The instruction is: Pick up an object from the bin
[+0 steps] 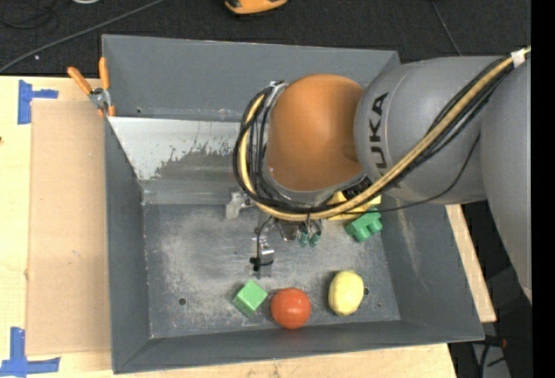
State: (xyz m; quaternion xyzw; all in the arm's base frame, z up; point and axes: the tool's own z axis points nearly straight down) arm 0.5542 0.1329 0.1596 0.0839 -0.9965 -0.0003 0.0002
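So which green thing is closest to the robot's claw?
The green block next to the red ball, at the bin's near edge, is closest to the gripper. The other green piece lies farther off, beside the arm.

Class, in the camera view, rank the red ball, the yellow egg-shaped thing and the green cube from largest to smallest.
1. red ball and yellow egg-shaped thing: too alike to rank.
2. green cube: smallest.

The bin point(178, 268) is matt grey metal, its floor scuffed pale and rough. Along its front edge, the red ball point(290, 308) looks smooth and faintly glossy; the green block point(251, 297) and yellow lemon point(346, 292) look matt. The arm's orange cover point(312, 133) is smooth.
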